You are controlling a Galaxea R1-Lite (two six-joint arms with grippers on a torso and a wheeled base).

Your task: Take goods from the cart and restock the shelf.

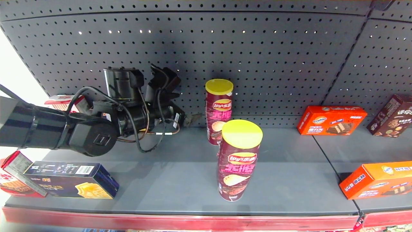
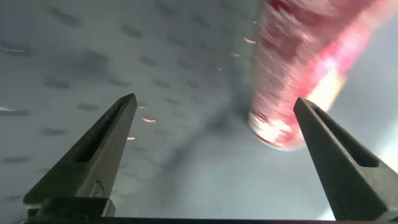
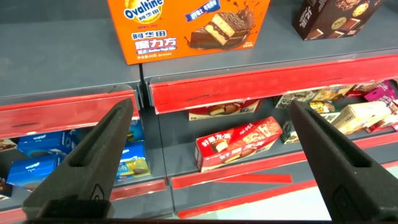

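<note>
Boxes sit at the left end of the shelf [image 1: 180,180]: a red-and-white box [image 1: 14,175] at the front edge, with a dark blue cracker box [image 1: 72,180] just beside it. Above and behind them the left arm [image 1: 48,129] lies across the shelf. The left gripper [image 2: 214,99] is close to the pegboard back wall [image 1: 257,48], its fingers spread wide with nothing between them. A blurred chip can shows beyond one finger in the left wrist view.

In the middle two chip cans stand upright on the shelf, both with yellow lids. The rear can [image 1: 219,112] is near the back wall, and the front can [image 1: 238,161] is ahead of it and slightly to the right.

Farther right, an orange box [image 1: 331,120] lies at the back and a dark brown box [image 1: 394,116] stands tilted beside it. A second orange box [image 1: 376,180] lies near the front edge. The right gripper [image 3: 211,104] is released too, its fingers wide apart and empty. It faces the red shelf lip [image 3: 249,81], with small boxed goods [image 3: 239,143] on the tiers beneath.
</note>
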